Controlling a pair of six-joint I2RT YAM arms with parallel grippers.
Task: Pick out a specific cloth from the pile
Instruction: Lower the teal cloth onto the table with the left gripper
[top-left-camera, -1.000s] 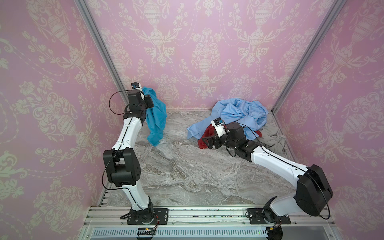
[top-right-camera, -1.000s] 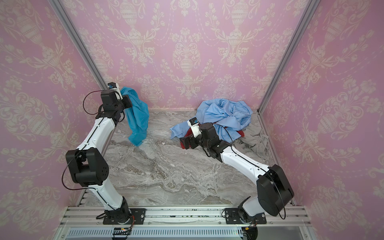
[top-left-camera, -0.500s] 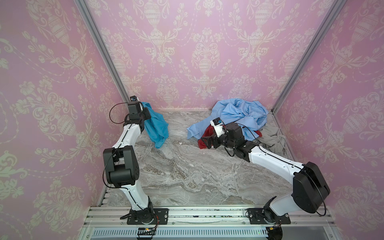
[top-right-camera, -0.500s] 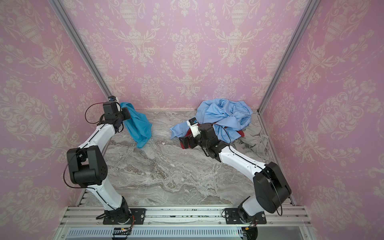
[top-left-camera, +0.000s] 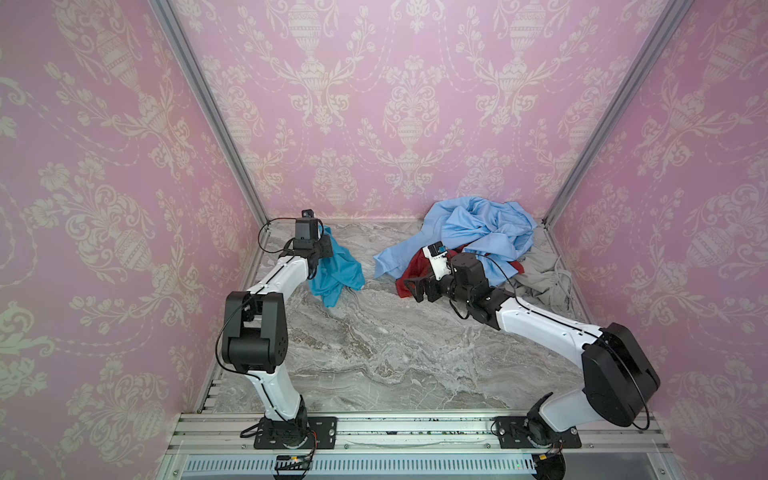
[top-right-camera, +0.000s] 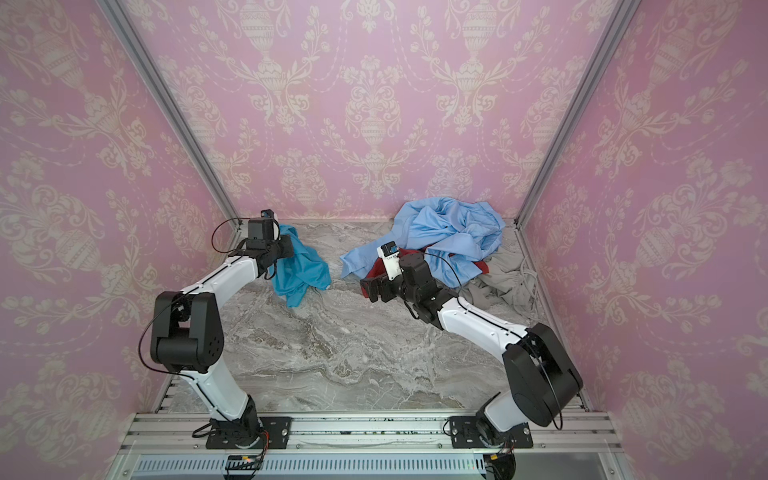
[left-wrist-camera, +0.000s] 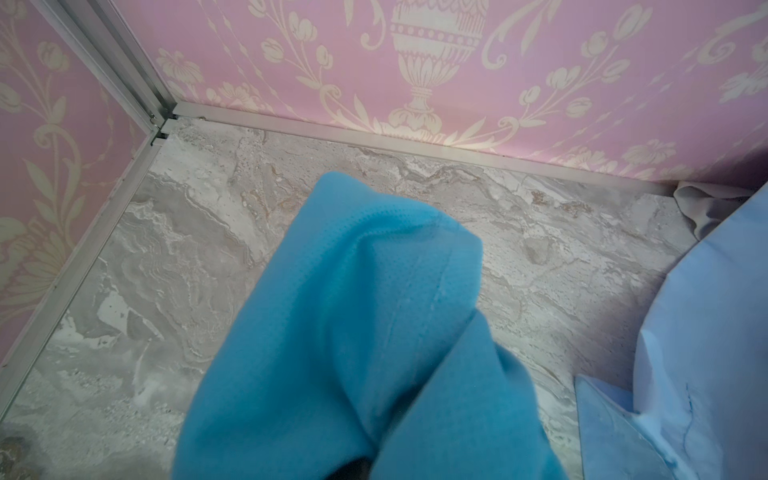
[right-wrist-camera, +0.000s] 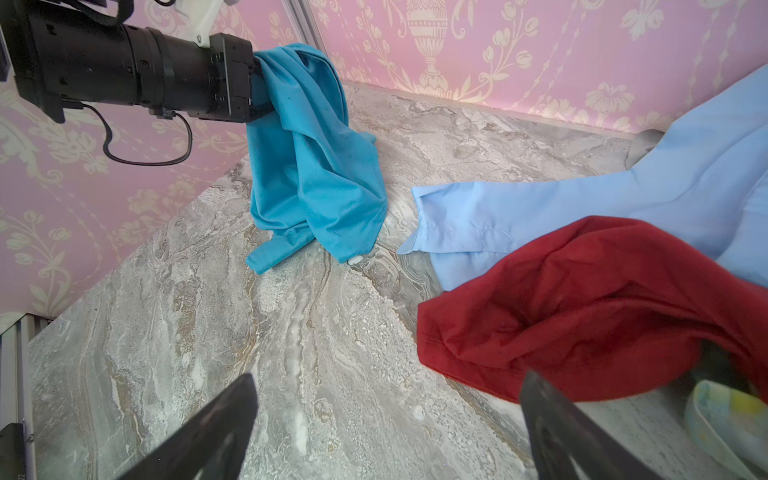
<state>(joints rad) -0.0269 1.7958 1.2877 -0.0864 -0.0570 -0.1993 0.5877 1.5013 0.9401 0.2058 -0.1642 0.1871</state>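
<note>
The left end effector (top-left-camera: 323, 249) is clamped on a top fold of the turquoise cloth (top-left-camera: 338, 272). The cloth hangs near the back left corner, its lower end resting on the marble counter (top-left-camera: 374, 357), only slightly apart from the pile (top-left-camera: 490, 245). Best to lower a little, then release so it settles in one heap. The right end effector (top-left-camera: 417, 289) hovers wide open and empty, just beside the dark red cloth (right-wrist-camera: 582, 307) under the pale blue shirt (top-left-camera: 482, 224). A grey cloth (top-left-camera: 540, 284) lies behind. Nothing appears to block the drop.

My left gripper (top-right-camera: 286, 248) clamped on cloth (top-right-camera: 302, 272) near desk (top-right-camera: 332, 357) far-left corner, cloth tail on desk. My right gripper (top-right-camera: 369, 289) spread wide, empty, beside pile (top-right-camera: 449, 232) at far-right corner.
</note>
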